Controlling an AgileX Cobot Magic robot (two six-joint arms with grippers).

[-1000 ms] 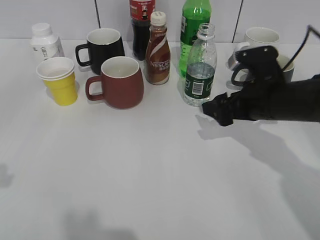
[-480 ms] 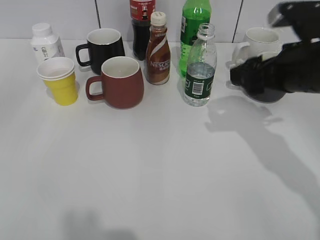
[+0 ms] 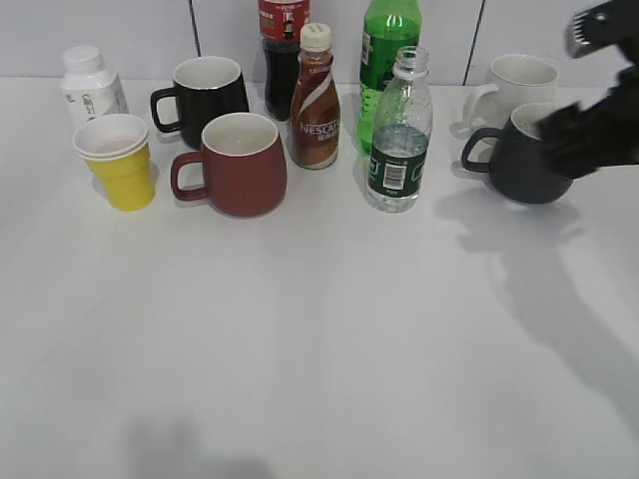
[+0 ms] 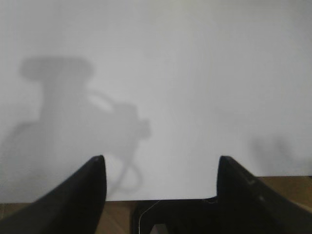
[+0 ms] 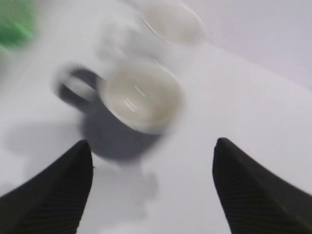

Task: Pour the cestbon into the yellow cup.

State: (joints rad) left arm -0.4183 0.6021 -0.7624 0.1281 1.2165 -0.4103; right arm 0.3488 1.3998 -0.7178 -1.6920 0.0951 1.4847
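Observation:
The cestbon (image 3: 399, 135), a clear uncapped bottle with a dark green label, stands upright at the back middle of the table. The yellow cup (image 3: 120, 165) stands at the back left, far from the bottle. My right gripper (image 3: 559, 130) hovers at the far right over a dark mug (image 3: 519, 165), well right of the bottle. In the right wrist view it (image 5: 151, 156) is open and empty, with the dark mug (image 5: 131, 112) blurred ahead of it. My left gripper (image 4: 160, 163) is open and empty over bare white table; it does not show in the exterior view.
A maroon mug (image 3: 240, 165), a black mug (image 3: 205, 95), a brown Nescafe bottle (image 3: 316, 100), a green soda bottle (image 3: 387, 50), a cola bottle (image 3: 282, 45) and a white bottle (image 3: 92, 85) stand along the back. A white mug (image 3: 514, 80) stands behind the dark mug.
My right arm has drawn back to the right and upward, from just beside the cestbon to over the dark mug. The bottle and cups have not moved.

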